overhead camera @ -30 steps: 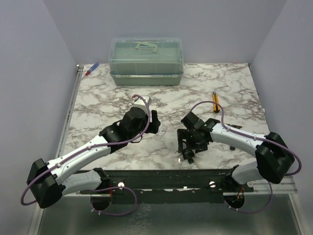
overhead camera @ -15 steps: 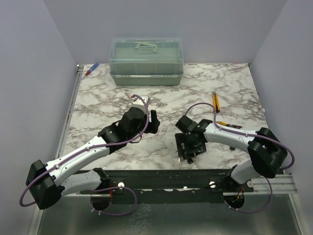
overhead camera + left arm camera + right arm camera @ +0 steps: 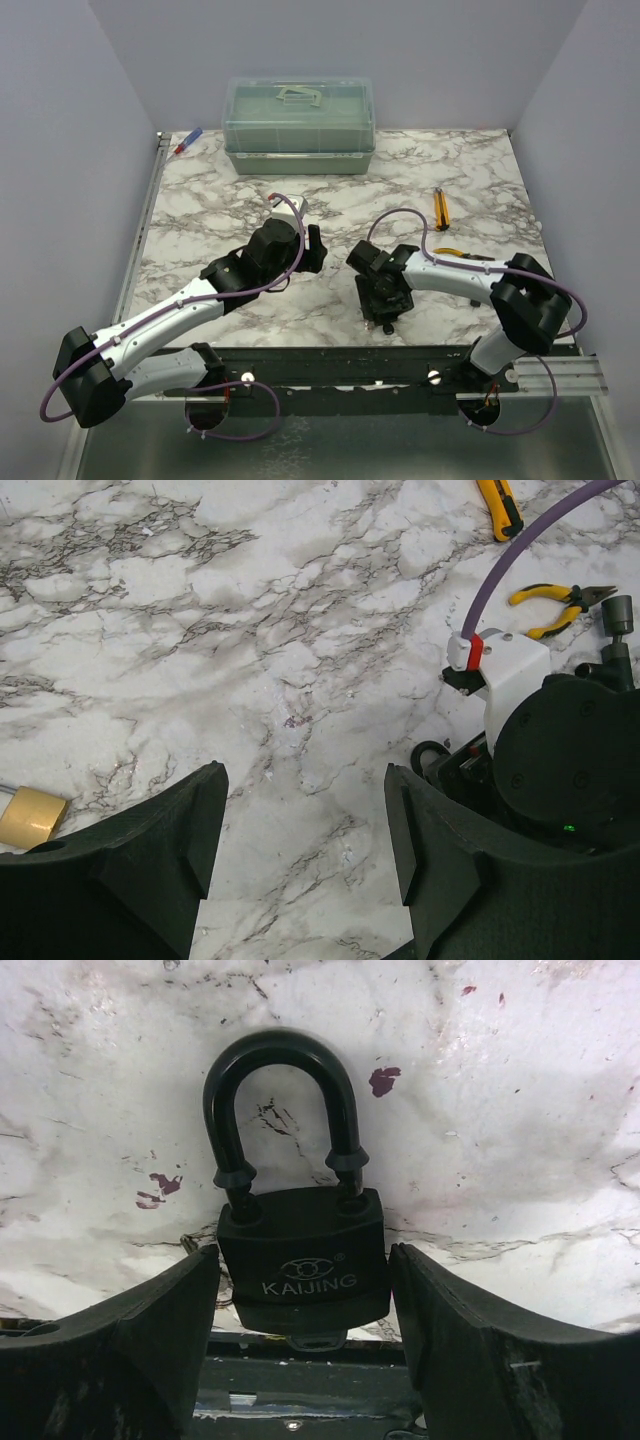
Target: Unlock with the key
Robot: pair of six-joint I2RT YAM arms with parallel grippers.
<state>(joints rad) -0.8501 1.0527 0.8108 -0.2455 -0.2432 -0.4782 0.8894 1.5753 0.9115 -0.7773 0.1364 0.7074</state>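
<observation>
Right fingers [image 3: 150,1345]: flanking the black padlock [image 3: 300,1260] body, centre frame, at or just off its sides; grip cannot be told. Left fingers [image 3: 150,865]: spread, empty, over the surface [image 3: 300,630]. Key: not discernible.

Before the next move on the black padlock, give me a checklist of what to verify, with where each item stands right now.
1. black padlock centred between the fingers of the right gripper: ok.
2. Both legs of the shackle seated in the body, so it needs unlocking: ok.
3. Firm grip on the padlock body: cannot tell. The fingers sit right at its sides, but contact is unclear.
4. left gripper open and empty, free to take the key: ok.
5. key located: cannot tell. I can't make it out in any view.
6. brass padlock outside the left gripper's jaws: ok. It lies off to one side.
</observation>
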